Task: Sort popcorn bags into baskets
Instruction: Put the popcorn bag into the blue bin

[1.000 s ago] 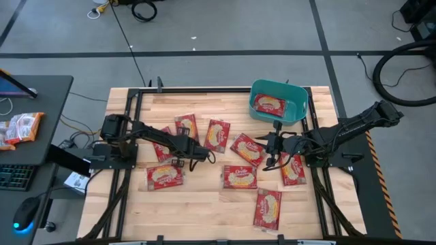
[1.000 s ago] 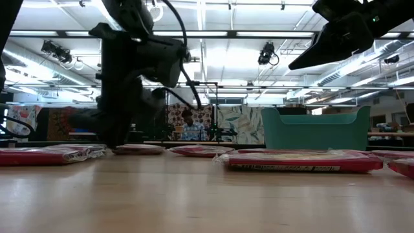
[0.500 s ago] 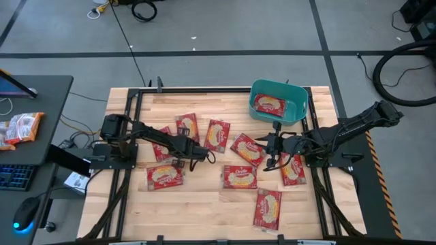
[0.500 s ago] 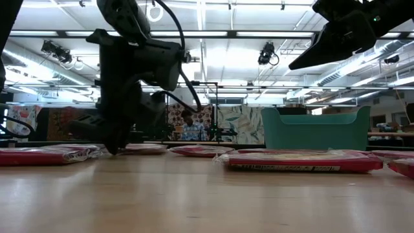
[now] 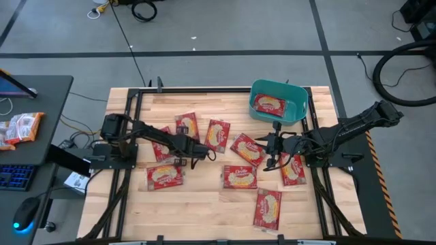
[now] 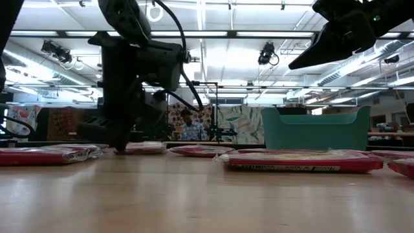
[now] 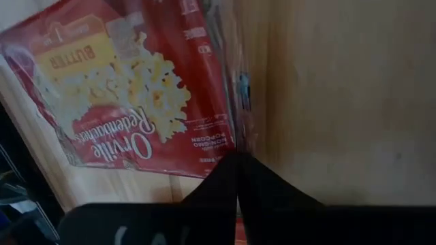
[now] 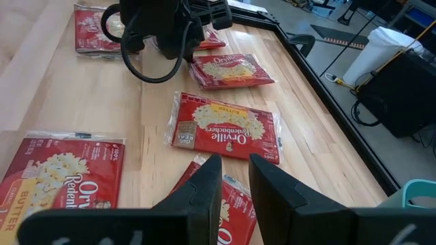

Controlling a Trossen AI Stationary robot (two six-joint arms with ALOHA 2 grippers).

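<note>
Red bag (image 7: 129, 102) is sitting under my left gripper (image 7: 237, 178), fingers pinched together at its edge. I'm hovering the right gripper (image 8: 231, 178) slightly open, holding nothing.

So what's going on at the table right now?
The robot is sorting popcorn bags into the teal basket, which holds one bag so far. The left tool is down at the table with its fingers closed, at the edge of a bag. The right tool hovers slightly open above the bags near the basket, holding nothing. About nine bags lie on the table.
</note>
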